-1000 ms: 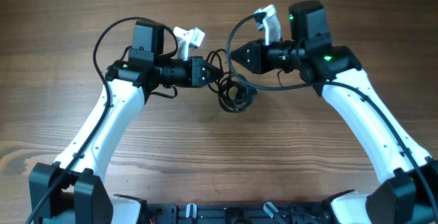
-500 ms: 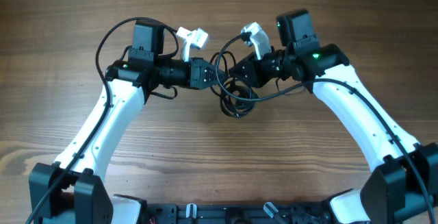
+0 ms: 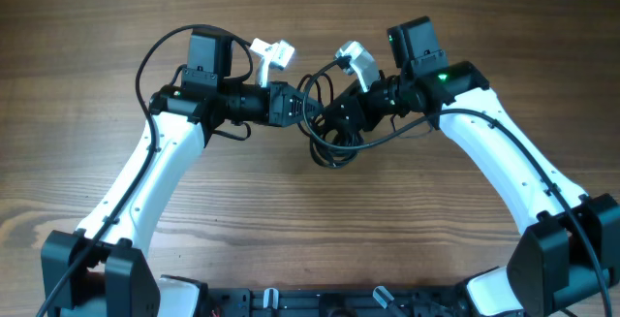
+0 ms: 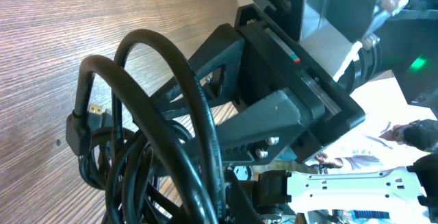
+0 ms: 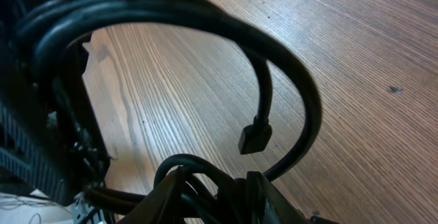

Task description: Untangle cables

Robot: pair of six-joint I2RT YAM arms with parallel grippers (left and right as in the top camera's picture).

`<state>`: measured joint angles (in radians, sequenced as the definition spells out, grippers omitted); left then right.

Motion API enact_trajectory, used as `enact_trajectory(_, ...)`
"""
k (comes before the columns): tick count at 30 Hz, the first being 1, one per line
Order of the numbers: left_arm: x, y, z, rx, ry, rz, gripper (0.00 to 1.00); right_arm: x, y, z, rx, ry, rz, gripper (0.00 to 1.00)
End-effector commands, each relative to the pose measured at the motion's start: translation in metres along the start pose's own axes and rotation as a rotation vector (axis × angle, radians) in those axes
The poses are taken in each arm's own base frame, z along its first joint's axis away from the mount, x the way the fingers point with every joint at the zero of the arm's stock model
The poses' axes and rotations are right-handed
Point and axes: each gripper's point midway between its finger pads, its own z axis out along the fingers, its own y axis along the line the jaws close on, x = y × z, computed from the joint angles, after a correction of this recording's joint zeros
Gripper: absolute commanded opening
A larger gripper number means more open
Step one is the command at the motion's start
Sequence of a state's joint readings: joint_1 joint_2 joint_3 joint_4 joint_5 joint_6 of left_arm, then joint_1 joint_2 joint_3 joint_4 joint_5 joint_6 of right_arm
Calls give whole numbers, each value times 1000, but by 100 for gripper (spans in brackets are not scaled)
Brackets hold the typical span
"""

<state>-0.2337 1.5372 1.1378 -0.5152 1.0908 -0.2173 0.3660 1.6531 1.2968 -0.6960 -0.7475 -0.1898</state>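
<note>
The left gripper [image 3: 294, 104] is fully closed and, as far as the overhead view shows, pinches a strand of the cables [image 3: 331, 144], whose loops stand up just off its tip while the rest of the bundle hangs below and slightly to the right gripper's side, over the counter [image 3: 417, 26]. The right gripper [image 3: 335, 115] is pushed into the same bundle, nose to nose with the left one. Its fingers [image 5: 170, 195] stand partly apart with several strands lying in the gap, and nothing shows them clamped. One plug end [image 5: 254, 139] dangles free just ahead of the right gripper, inside a big loop. The step in hand looks like picking a second hold. It would go best if the right gripper closed on a single strand rather than the whole clump, ideally the one leading to that free plug, then drew away from the left gripper slowly. The left one should hold firm, so the loops open instead of the knot pulling tight.
</note>
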Motion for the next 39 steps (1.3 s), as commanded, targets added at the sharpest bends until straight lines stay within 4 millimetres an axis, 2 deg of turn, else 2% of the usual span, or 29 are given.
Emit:
enact_trajectory(1,-1,-12,-3,43,-2,44,4,1,7,6,-46,9,-46,33)
enact_trajectory(10,-1,-12,-3,43,-2,44,4,10,-2,18,-48,42,-22,27)
enact_trajectory(11,-1,-12,-3,43,-2,44,4,9,-2,18,-48,41,-22,24)
enact_trajectory(12,-1,-12,-3,43,-2,44,4,8,-2,18,-47,36,-19,22)
enact_trajectory(15,-1,-12,-3,42,-2,44,4,3,-3,18,-42,21,1,5)
enact_trajectory(19,-2,-9,-3,25,-6,41,4,-18,-7,13,-28,-54,124,4)
enact_trajectory(22,-5,5,-3,-53,-28,-37,4,-39,-12,-11,-6,-148,214,4)
enact_trajectory(23,-7,12,-4,-95,-43,-75,4,-48,-16,-25,11,-194,248,4)
enact_trajectory(25,-9,19,-5,-136,-60,-105,4,-58,-33,-49,101,-272,364,4)
enact_trajectory(27,-11,26,-6,-175,-75,-137,4,-63,-51,-81,203,-364,488,4)
enact_trajectory(29,-10,34,-8,-215,-85,-168,4,-66,-58,-103,238,-423,538,4)
enact_trajectory(32,-9,40,-9,-251,-88,-181,4,-68,-70,-145,291,-533,634,4)
enact_trajectory(36,-9,43,-10,-266,-91,-184,4,-66,-79,-173,290,-616,756,4)
enact_trajectory(37,-9,43,-10,-269,-92,-184,4,-67,-78,-176,266,-624,773,4)
enact_trajectory(39,-9,45,-10,-276,-93,-186,4,-79,-63,-180,149,-633,721,4)
